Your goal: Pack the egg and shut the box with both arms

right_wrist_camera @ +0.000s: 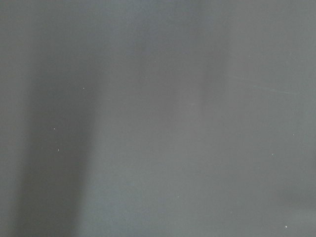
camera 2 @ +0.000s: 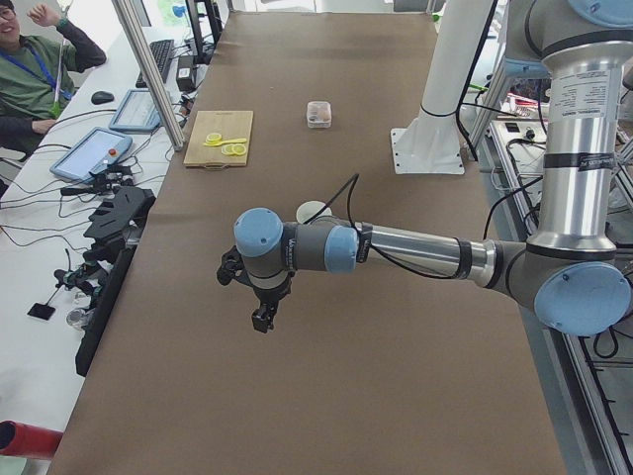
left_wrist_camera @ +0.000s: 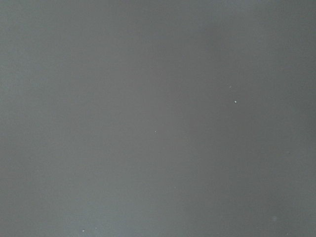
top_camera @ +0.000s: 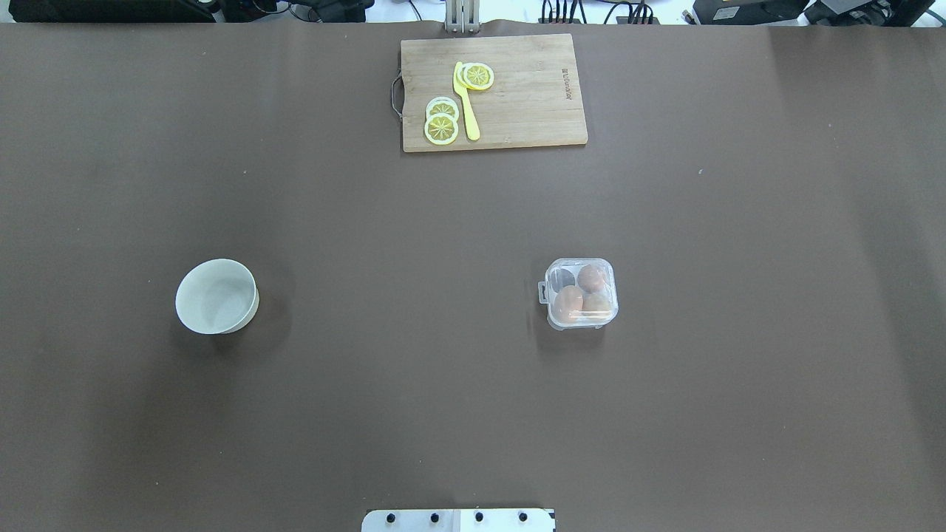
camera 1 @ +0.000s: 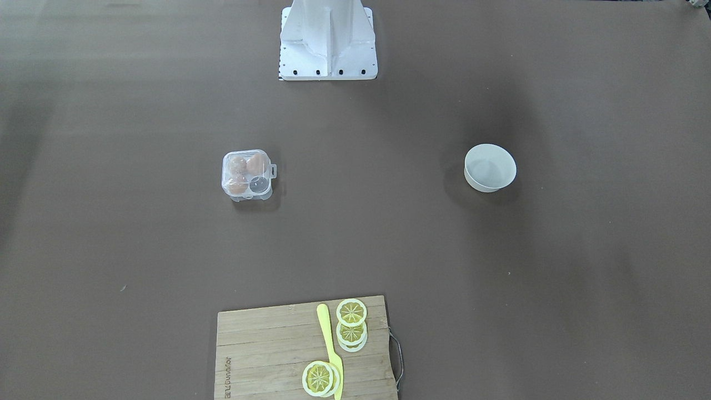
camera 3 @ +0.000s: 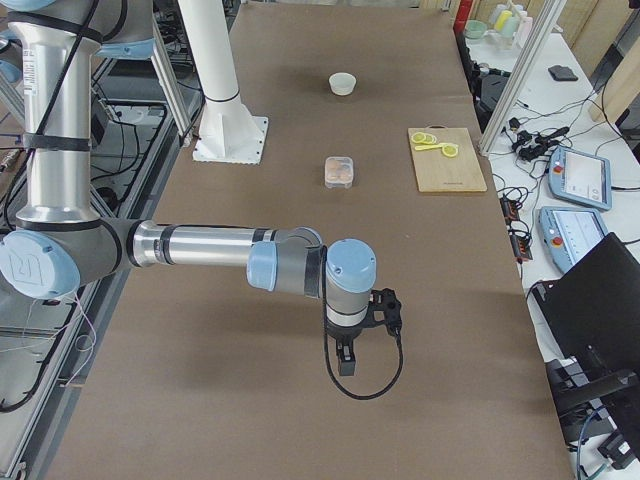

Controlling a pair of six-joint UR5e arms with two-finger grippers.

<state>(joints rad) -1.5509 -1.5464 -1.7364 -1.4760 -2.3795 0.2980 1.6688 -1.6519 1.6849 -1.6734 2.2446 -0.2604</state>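
The left gripper (camera 2: 263, 319) hangs over the left end of the table (top_camera: 443, 384), the right gripper (camera 3: 345, 362) over its right end. Whether their fingers are apart or together, I cannot tell. The box (top_camera: 582, 293), lid down, sits right of mid-table with three eggs (top_camera: 567, 304) inside, and the bowl (top_camera: 216, 296) is well to its left.

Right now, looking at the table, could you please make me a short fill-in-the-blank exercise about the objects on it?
1. The clear box holds ___ eggs.
2. The white bowl has nothing inside; it is ___.
3. On the cutting board, the slices beside the yellow knife are cut from a ___.
4. In the overhead view, the bowl stands to the ___ of the box.

Missing words: three; empty; lemon; left.
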